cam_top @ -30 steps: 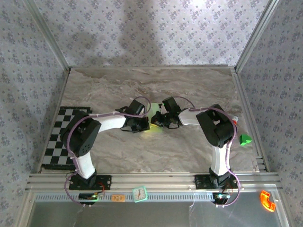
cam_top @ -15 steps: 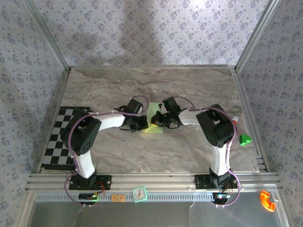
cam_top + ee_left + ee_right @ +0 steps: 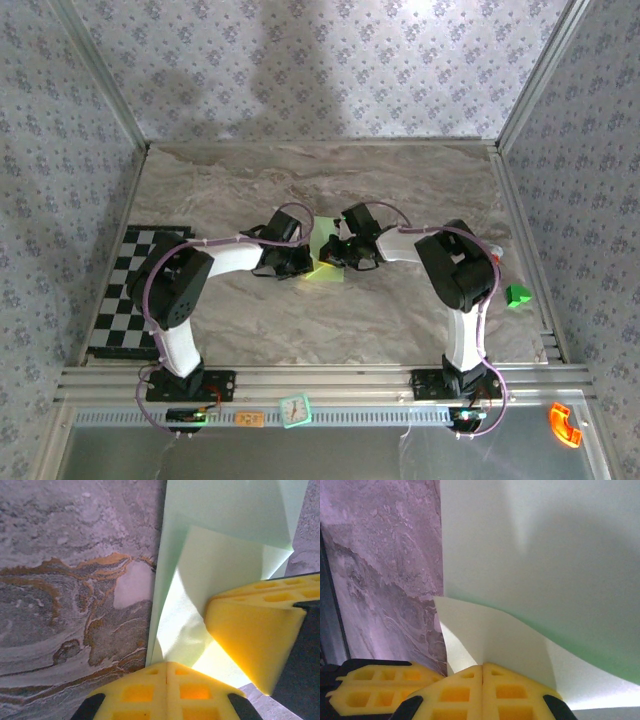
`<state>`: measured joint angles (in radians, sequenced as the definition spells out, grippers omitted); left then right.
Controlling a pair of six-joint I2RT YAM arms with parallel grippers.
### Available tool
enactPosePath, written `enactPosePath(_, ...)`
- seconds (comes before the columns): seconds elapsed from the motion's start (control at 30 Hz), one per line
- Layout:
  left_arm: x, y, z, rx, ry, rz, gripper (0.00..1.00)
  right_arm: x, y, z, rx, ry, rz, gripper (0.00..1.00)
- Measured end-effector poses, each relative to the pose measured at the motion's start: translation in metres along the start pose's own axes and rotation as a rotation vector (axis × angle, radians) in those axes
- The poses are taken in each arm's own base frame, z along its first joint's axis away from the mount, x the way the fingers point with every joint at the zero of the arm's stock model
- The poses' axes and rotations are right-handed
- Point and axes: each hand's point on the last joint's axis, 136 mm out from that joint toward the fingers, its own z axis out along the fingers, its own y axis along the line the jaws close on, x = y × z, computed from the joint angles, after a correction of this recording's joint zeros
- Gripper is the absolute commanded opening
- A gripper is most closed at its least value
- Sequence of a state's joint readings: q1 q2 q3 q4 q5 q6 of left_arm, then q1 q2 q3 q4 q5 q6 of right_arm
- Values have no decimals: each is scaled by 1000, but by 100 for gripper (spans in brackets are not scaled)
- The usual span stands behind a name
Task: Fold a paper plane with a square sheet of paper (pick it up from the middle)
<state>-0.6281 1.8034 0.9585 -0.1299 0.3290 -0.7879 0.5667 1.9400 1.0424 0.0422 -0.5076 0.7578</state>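
Two closed grips: left gripper (image 3: 166,666) and right gripper (image 3: 483,668) are each pinching the square sheet of paper (image 3: 220,560) — lying directly between them.

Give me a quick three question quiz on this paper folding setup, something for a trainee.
1. True or false: the left gripper and the right gripper meet at the square sheet of paper, both shut on it.
2. Where is the small green block? A, by the right edge of the table; B, against the far wall; C, between the grippers.
3. Fill in: the mat at the table's left edge has a black-and-white ___ pattern.
Key: 1 true; 2 A; 3 checkered.
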Motion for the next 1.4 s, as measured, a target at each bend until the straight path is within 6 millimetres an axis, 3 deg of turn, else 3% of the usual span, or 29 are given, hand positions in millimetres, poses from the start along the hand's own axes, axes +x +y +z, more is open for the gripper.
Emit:
enactPosePath(0.53, -1, -1, -2, 3, -3, 0, 0, -10, -7, -4, 114, 2, -61, 4)
enactPosePath(0.8, -4, -12, -8, 39, -18, 15, 5, -9, -8, -3, 120, 12, -59, 4)
enactPosePath(1.4, -9, -27, 7, 103, 24, 24, 5, -9, -9, -2, 111, 20, -55, 2)
